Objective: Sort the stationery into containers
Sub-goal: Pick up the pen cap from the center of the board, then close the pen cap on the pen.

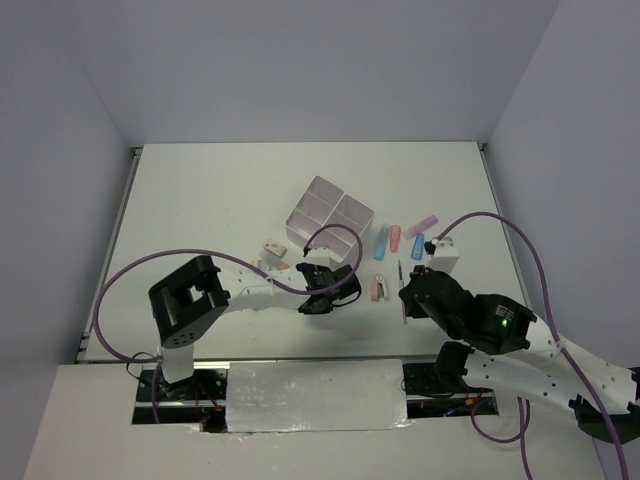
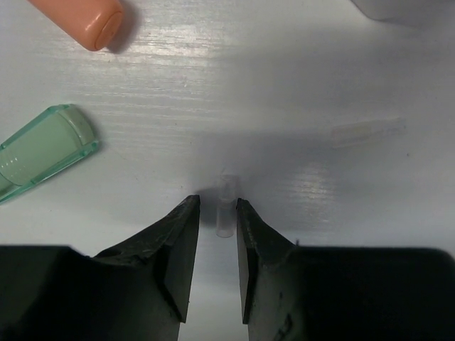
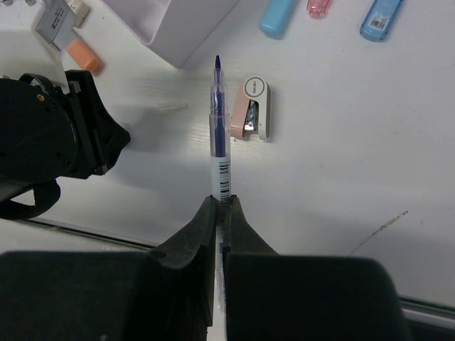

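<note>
My right gripper (image 3: 221, 202) is shut on a thin white pen (image 3: 219, 121) with a blue tip and a barcode, held above the table. It also shows in the top view (image 1: 404, 298). My left gripper (image 2: 217, 202) is open and low over the table, its fingertips on either side of a small clear pen cap (image 2: 226, 213). In the top view it (image 1: 322, 290) sits just in front of the white four-compartment box (image 1: 330, 218). A pink mini stapler (image 3: 252, 108) lies beside the pen. A green highlighter (image 2: 43, 149) and an orange one (image 2: 92, 18) lie left of the left gripper.
Blue (image 1: 381, 241), pink (image 1: 395, 237), blue (image 1: 417, 246) and pale pink (image 1: 422, 226) highlighters lie in a row right of the box. A small eraser-like item (image 1: 272, 248) lies left of the box. The box corner (image 2: 405, 8) is close ahead on the right.
</note>
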`<state>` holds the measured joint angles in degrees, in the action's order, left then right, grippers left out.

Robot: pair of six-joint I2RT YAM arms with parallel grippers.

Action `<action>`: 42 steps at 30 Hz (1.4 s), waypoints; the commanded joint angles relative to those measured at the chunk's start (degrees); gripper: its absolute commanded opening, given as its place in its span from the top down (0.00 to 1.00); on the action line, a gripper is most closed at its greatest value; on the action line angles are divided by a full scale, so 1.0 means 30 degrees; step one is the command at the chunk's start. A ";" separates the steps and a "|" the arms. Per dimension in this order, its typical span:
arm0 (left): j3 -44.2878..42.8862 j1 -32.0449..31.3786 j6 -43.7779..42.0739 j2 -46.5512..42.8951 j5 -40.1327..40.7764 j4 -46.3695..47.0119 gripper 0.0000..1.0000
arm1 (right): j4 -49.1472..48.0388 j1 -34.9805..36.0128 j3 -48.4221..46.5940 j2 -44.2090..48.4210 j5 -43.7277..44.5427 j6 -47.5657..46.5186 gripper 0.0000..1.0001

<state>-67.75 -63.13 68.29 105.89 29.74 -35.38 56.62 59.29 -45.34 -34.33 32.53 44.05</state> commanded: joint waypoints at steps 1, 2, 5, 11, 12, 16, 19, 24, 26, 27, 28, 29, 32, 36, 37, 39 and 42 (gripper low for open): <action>0.0433 -0.0079 0.0439 0.0446 -0.0273 0.0454 0.61 | -0.0358 0.0130 0.0085 -0.0130 0.0406 0.0023 1.00; 0.0433 -0.0107 0.0381 0.0592 -0.0302 0.0512 0.62 | -0.0358 0.0130 0.0085 -0.0188 0.0376 -0.0006 1.00; 0.0695 -0.0078 0.0381 0.0652 -0.0507 0.0629 0.73 | -0.0299 0.0130 0.0055 -0.0189 0.0405 0.0023 1.00; 0.1925 -0.0078 0.0527 -0.0020 -0.0860 0.1303 1.00 | -0.0562 0.0130 0.0143 0.0279 0.0259 -0.0181 1.00; 0.2073 -0.0107 0.0527 -0.0167 -0.0888 0.1362 1.00 | -0.0679 0.0130 0.0201 0.0338 0.0230 -0.0240 1.00; 0.2046 -0.0079 0.0264 -0.1483 -0.0451 0.1187 1.00 | -0.1965 0.0130 0.0669 0.1040 -0.0616 -0.0883 1.00; 0.1636 -0.0079 -0.0874 -0.4083 0.0923 0.1274 1.00 | -0.4015 0.0131 0.1635 0.2094 -0.1437 -0.1559 1.00; 0.1663 0.1792 -0.4800 -0.7369 0.0293 0.4959 1.00 | -0.8020 0.0130 0.3214 0.2595 -0.2551 -0.1267 1.00; 0.2043 0.2874 -0.6119 -0.9063 -0.0621 0.6452 1.00 | -0.9200 0.0189 0.3628 0.1722 -0.3513 -0.1004 1.00; 0.2219 0.3112 -0.6384 -0.9713 -0.1263 0.7939 1.00 | -1.0656 0.0305 0.4065 0.1281 -0.3897 -0.1003 1.00; 0.2859 0.3318 -0.6851 -1.0966 -0.1589 0.8795 1.00 | -1.1395 0.0393 0.4243 0.0435 -0.4191 -0.0887 1.00; 0.3213 0.3407 -0.7146 -1.1559 -0.1969 0.9790 1.00 | -1.2157 0.0858 0.4448 0.0050 -0.4426 -0.0914 1.00; 0.5087 0.3466 -0.7587 -1.4049 -0.3112 1.3512 1.00 | -1.6658 0.1796 0.5529 -0.0949 -0.4810 -0.1294 1.00; 0.7516 0.3496 -0.7821 -1.6597 -0.4282 1.6997 1.00 | -1.8431 0.2063 0.5476 -0.1974 -0.5043 -0.1559 1.00; 0.7900 0.3496 -0.7968 -1.6865 -0.4635 1.7529 1.00 | -1.8753 0.2122 0.5533 -0.2121 -0.5218 -0.1791 1.00; 0.8719 0.3496 -0.8203 -1.7363 -0.5396 1.8641 1.00 | -2.0334 0.2298 0.5563 -0.2326 -0.6184 -0.2027 1.00; 0.9601 0.3496 -0.8291 -1.7832 -0.5868 1.9523 1.00 | -2.1509 0.2649 0.5447 -0.2619 -0.6655 -0.2203 1.00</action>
<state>-40.47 -52.53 45.41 53.87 15.99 14.15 1.80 66.02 -28.14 -41.63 15.05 39.09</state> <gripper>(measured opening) 0.192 0.037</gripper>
